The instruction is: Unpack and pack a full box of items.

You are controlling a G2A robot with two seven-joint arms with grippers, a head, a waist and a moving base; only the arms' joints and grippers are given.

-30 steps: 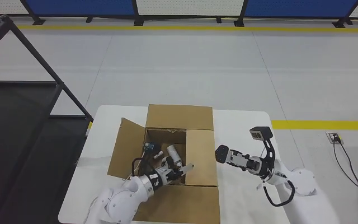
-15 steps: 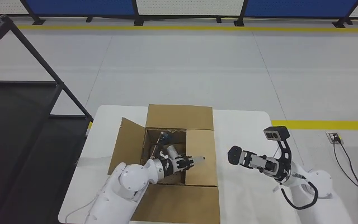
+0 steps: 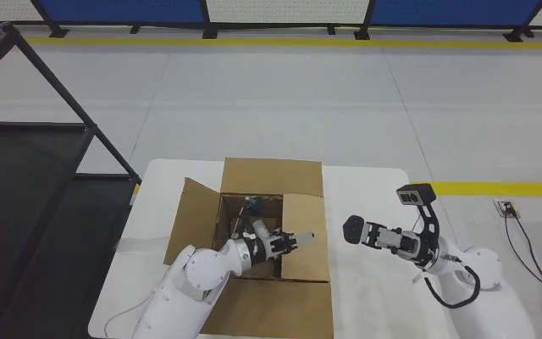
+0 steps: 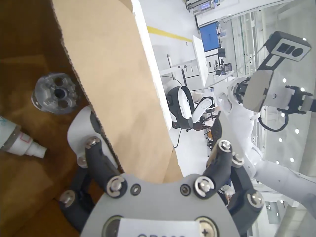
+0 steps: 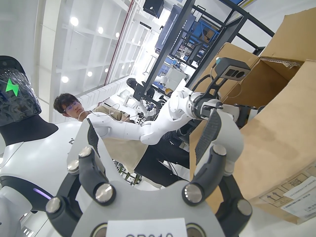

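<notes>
Unpacking looks barely begun: tube (image 4: 17, 139) and metal part (image 4: 55, 96) lie in the box (image 3: 271, 176); left gripper (image 4: 151, 134) straddles a flap (image 4: 111, 62), fingers spread, gripping nothing; right gripper (image 5: 151, 122) gapes empty.

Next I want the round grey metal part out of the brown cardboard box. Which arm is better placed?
Left, probably. The left gripper is open at the brown cardboard box, astride a flap, one finger inside near the round grey metal part. The right gripper, open, is outside the box.
</notes>
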